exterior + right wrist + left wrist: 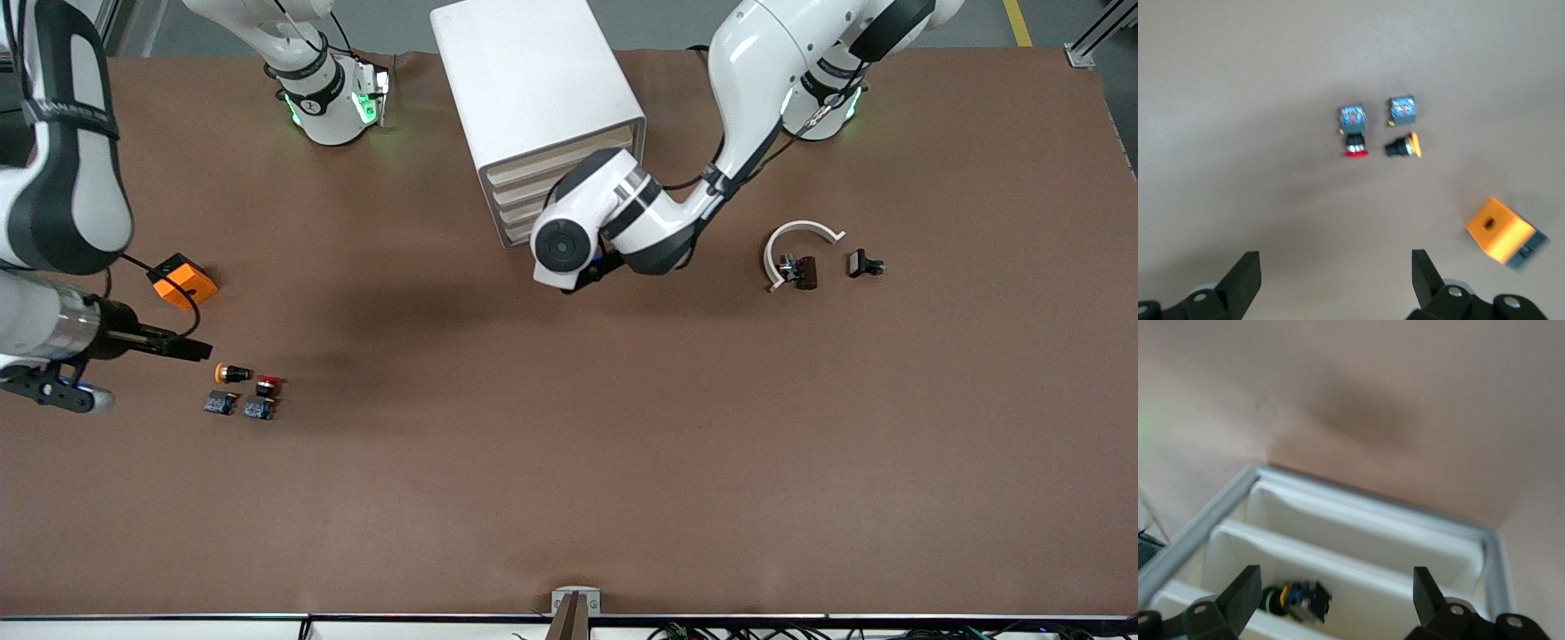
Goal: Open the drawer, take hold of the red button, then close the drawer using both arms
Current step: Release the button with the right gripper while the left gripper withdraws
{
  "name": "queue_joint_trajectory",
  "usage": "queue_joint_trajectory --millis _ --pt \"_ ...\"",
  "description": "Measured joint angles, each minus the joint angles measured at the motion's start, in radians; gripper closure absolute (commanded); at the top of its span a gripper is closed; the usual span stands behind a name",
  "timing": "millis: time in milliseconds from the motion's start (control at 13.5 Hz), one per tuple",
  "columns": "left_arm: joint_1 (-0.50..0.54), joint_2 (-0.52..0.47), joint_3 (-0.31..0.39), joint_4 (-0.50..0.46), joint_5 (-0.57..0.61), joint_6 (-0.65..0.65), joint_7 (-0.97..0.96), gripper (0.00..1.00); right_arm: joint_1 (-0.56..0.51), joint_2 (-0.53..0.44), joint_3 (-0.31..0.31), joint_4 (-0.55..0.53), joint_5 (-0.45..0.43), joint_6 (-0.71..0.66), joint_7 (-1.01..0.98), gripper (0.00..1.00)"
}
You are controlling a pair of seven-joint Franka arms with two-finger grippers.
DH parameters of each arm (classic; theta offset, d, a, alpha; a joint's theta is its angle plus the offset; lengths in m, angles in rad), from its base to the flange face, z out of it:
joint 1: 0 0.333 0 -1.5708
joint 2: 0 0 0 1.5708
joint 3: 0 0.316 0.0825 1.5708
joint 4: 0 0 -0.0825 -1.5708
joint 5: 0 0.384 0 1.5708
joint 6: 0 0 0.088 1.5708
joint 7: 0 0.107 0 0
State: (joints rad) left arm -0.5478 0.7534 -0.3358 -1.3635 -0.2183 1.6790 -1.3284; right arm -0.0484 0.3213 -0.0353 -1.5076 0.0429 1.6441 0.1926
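The white cabinet [533,98] stands between the arm bases, its four cream drawer edges [569,173] facing the front camera. My left gripper [589,271] hangs just in front of them, mostly hidden under its wrist. In the left wrist view it is open [1338,603] before the drawers [1358,520], where a small green-capped part [1298,600] lies. The red-capped button [268,385] lies on the table by a blue block [259,408]. My right gripper [191,348] is open beside it, toward the right arm's end. The button [1355,148] shows ahead of the open right gripper [1335,283].
An orange-capped button [233,373] and a second blue block [219,403] lie beside the red one. An orange cube [182,282] sits under the right arm's cable. A white curved piece [800,233] and two black parts [864,264] lie toward the left arm's end.
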Motion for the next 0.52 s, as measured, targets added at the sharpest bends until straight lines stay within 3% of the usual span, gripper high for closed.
queue_joint_trajectory --millis 222,519 --pt "0.057 -0.037 0.068 0.036 0.038 0.001 0.104 0.0 -0.001 -0.011 -0.003 0.096 -0.03 -0.144 -0.008 0.0" --pt "0.213 -0.166 0.086 0.052 0.078 -0.005 0.271 0.0 -0.004 -0.059 -0.004 0.134 -0.067 -0.224 -0.05 0.0"
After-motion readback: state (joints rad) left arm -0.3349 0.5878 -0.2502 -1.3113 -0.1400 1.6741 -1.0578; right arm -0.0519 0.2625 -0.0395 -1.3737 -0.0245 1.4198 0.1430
